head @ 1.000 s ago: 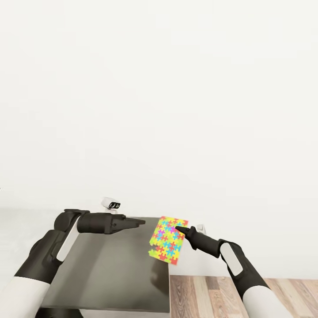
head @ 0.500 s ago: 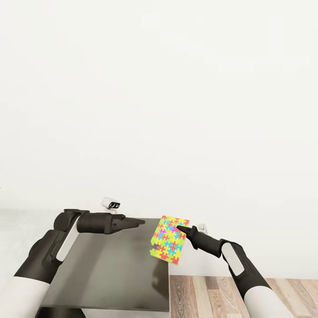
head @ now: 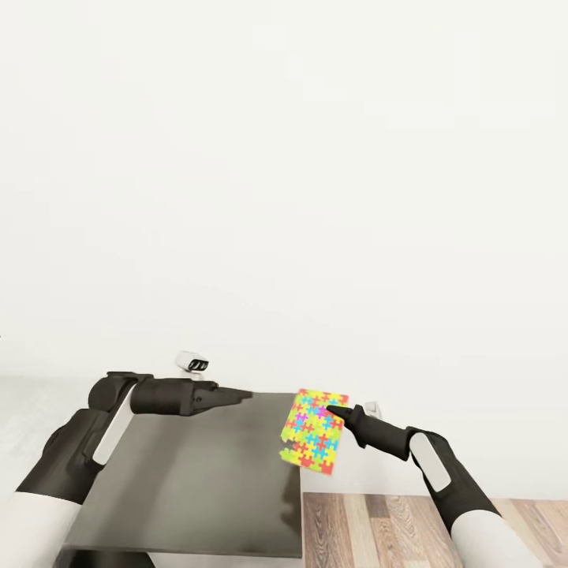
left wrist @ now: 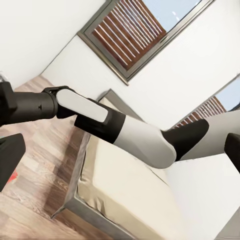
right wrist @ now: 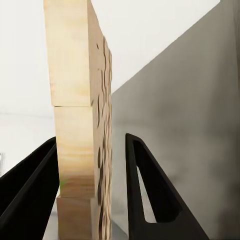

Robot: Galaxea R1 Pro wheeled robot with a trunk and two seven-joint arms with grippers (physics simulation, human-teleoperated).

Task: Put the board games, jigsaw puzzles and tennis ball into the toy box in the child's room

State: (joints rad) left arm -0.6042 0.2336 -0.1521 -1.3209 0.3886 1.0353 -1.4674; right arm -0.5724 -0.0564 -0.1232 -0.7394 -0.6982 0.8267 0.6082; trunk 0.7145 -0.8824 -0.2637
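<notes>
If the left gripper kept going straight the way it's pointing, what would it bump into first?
Probably the right arm: the left gripper points across the dark desk toward it, though depth is unclear.

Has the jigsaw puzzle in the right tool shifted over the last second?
Yes. The jigsaw puzzle has moved rightward, out past the dark desk's right edge, carried by the right tool.

A home bedroom: cream-mattressed bed [left wrist: 125, 195], wood-plank floor [head: 410, 521], white walls and a shuttered window [left wrist: 137, 32].
</notes>
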